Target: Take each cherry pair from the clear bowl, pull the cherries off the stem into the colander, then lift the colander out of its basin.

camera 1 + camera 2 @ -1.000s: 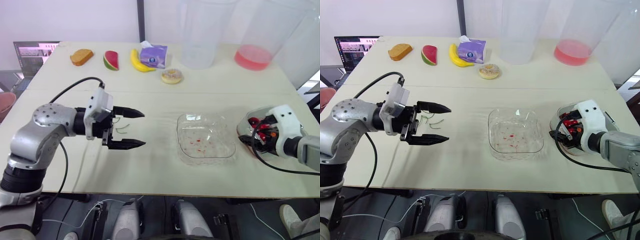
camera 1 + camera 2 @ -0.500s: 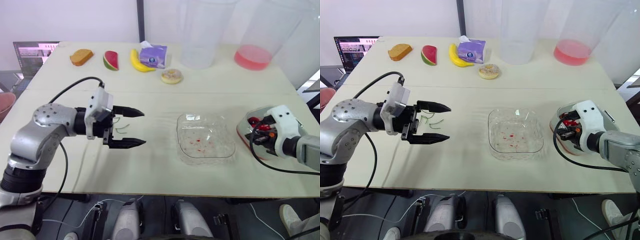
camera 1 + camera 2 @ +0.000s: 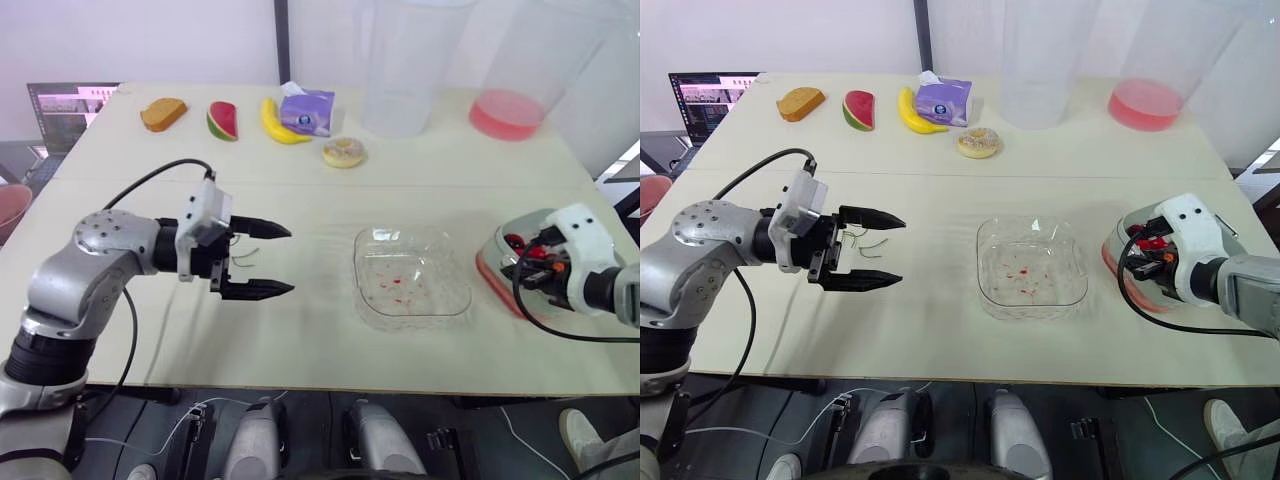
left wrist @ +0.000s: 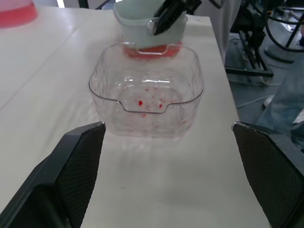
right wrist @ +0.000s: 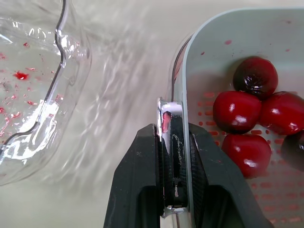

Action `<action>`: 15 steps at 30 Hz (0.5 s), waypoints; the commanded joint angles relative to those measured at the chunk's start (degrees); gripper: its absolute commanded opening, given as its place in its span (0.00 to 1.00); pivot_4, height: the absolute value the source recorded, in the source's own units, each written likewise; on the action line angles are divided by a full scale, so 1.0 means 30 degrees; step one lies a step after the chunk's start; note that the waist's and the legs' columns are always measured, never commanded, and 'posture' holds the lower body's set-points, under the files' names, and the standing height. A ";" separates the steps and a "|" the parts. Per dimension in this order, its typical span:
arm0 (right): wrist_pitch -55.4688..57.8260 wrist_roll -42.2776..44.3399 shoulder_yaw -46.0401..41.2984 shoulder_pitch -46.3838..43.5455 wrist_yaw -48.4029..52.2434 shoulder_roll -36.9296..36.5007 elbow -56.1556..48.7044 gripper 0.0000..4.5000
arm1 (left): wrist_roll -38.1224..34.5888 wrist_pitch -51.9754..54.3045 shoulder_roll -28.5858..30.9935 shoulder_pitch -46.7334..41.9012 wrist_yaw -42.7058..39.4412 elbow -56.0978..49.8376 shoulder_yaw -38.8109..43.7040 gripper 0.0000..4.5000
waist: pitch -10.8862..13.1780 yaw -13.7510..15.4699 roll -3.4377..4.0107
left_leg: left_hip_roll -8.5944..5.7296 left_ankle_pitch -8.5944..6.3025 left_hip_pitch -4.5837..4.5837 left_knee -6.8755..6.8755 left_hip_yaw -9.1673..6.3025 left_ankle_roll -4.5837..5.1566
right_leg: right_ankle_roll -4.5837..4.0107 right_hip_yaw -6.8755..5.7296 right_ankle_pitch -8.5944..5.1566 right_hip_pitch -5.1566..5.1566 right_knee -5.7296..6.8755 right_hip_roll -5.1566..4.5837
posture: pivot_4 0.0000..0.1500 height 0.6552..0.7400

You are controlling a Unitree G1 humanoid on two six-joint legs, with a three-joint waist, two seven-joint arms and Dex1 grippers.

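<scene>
Left gripper [image 3: 290,260]: released, fingers spread wide, hovering over the desk [image 3: 330,190] well left of the clear bowl [image 3: 410,318], tips pointing toward it.
Stems [image 3: 243,258]: thin green ones lying on the desk under the left gripper, farther from the clear bowl than its tips.
Right gripper [image 5: 172,135]: clenched on the rim of the colander [image 5: 228,28] on the side facing the clear bowl, with one finger outside the wall and one inside.
Change: over the last second the right gripper has moved away from the clear bowl, and more of the red basin [image 3: 1115,262] shows under the colander. The left gripper has barely shifted.
Clear bowl: on the desk between the two grippers, with red specks on its bottom.
Colander: pale, just right of the clear bowl, holding dark red cherries [image 5: 236,111] over its slotted floor.
Basin: red, beneath the colander, its edge showing on the clear-bowl side.
</scene>
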 commanded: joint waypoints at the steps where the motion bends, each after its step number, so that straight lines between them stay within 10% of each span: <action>1: 0.0121 -0.0229 -0.1189 -0.0581 -0.0035 -0.0257 -0.0634 0.05 | 0.0012 -0.0162 0.0042 -0.0394 -0.0044 -0.0190 0.0182 1.00 | 0.0000 -0.0004 0.0000 | 0.0000 0.0000 0.0000 0.0000 0.0000 0.0000 | 0.0000 0.0000 0.0000 0.0000 0.0000 0.0000 | 1.00 1.00; 15: 0.1038 -0.0410 -0.1580 -0.0544 0.0030 0.0135 -0.1134 0.05 | 0.0290 -0.0234 -0.0053 -0.0661 -0.0267 0.0169 -0.0027 1.00 | 0.0000 -0.0004 0.0000 | 0.0000 0.0000 0.0000 0.0000 0.0001 0.0000 | 0.0000 0.0001 0.0000 -0.0001 0.0001 0.0000 | 1.00 1.00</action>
